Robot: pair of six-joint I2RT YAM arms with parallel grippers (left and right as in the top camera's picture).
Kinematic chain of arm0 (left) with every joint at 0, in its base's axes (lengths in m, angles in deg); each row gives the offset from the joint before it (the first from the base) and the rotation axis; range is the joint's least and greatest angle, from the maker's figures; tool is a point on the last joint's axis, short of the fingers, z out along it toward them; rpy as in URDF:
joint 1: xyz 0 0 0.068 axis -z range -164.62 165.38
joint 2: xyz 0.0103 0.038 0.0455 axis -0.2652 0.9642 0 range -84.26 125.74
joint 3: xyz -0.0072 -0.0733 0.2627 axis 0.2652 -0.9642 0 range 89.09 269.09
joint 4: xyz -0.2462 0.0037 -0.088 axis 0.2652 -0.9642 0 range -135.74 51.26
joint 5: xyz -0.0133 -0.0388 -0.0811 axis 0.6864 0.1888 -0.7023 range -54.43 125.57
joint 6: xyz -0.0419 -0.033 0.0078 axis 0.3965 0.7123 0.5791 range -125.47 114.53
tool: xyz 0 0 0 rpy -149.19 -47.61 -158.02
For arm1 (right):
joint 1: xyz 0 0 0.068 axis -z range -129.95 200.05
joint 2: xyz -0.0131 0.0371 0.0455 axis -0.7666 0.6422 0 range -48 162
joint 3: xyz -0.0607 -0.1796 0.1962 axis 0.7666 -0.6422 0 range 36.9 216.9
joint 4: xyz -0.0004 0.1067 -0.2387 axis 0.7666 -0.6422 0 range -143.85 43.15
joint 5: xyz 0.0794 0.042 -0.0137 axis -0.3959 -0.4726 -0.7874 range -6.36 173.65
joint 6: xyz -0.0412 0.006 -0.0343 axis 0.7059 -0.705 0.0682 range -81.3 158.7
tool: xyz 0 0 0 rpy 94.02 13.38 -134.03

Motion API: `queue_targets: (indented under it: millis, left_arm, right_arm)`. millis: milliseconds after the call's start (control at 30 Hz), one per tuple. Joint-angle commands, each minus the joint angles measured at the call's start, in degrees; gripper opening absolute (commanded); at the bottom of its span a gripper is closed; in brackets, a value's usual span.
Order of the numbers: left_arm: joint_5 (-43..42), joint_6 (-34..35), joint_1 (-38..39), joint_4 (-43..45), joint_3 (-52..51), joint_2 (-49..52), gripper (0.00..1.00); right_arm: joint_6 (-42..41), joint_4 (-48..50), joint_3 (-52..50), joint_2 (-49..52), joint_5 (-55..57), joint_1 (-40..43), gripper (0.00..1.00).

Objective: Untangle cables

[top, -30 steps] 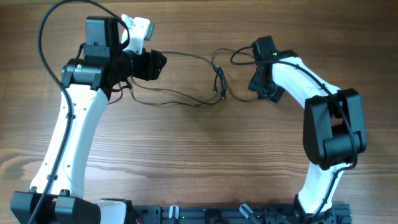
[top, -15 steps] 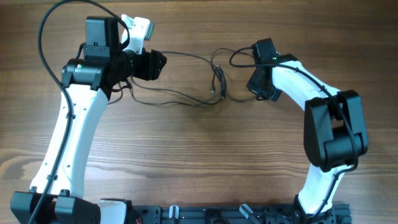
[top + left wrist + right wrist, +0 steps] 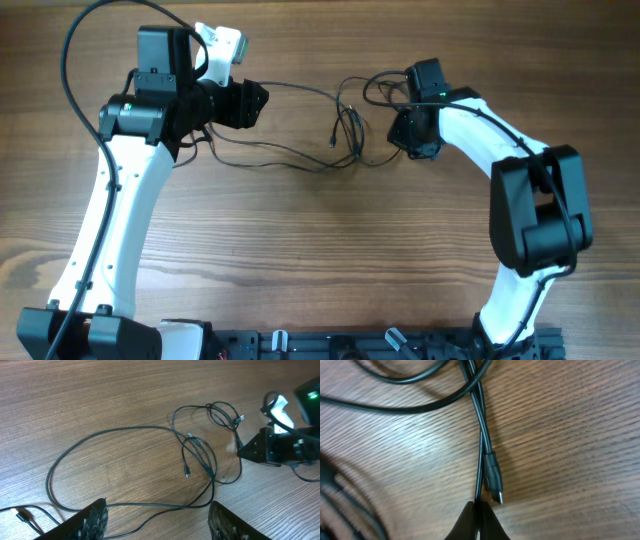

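Cables [image 3: 200, 450]: thin black wires lying on the wood table [image 3: 300, 260], upper middle of the overhead view.
L gripper [image 3: 157, 510]: fingers [image 3: 95, 517] spread wide apart, high over the table, pinching nothing. One strand crosses the gap btw them and lies on the wood.
R gripper [image 3: 476, 507]: tips pressed together, no gap visible. A single strand runs straight down into the seam btw them, so we read it as pinched there.
Plug [image 3: 492, 477]: small black plug w/ a metal tip, on the wood just beside the pinched strand and just above the R tips; not in the grip itself.
Layout: from the left wrist cam we see one big open loop lying flat on the L side, a knot of crossed strands approx. in the middle, and a small coil further off, near the R gripper.
Free end [image 3: 187, 474]: a second plug end lies on the table inside the knot's loops, apart from both grippers; type too small for us to tell.
Other strands, right wrist cam: more wires cross the pinched one near the top of the view; a blurred one sits at the L edge.
L arm [image 3: 110, 220]: reaches up the L side of the table, gripper pointing toward the big loop.
R arm [image 3: 530, 200]: comes in from the R side, gripper at the R end of the tangle, well apart from the L gripper.
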Motion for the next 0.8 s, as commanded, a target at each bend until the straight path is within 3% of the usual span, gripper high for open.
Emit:
queue_targets:
  millis: [0, 200, 433, 767]
  left_arm:
    - [0.3, -0.9, 0.3, 0.2, 1.0, -1.1, 0.67]
    - [0.3, -0.9, 0.3, -0.1, 1.0, -1.1, 0.68]
    - [-3.0, -0.9, 0.3, -1.0, 1.0, -1.1, 0.68]
    - [-7.0, -0.9, 0.3, -3.2, 1.0, -1.1, 0.68]
  right_arm:
    - [5.9, -0.5, 2.8, -9.0, -1.5, -0.4, 0.04]
    - [10.8, -8.2, 8.9, -21.0, 0.0, -0.4, 0.04]
    - [15.3, -18.6, 18.8, -27.5, 2.0, -0.2, 0.04]
    - [16.8, -19.2, 29.3, -29.4, 6.5, 7.9, 0.04]
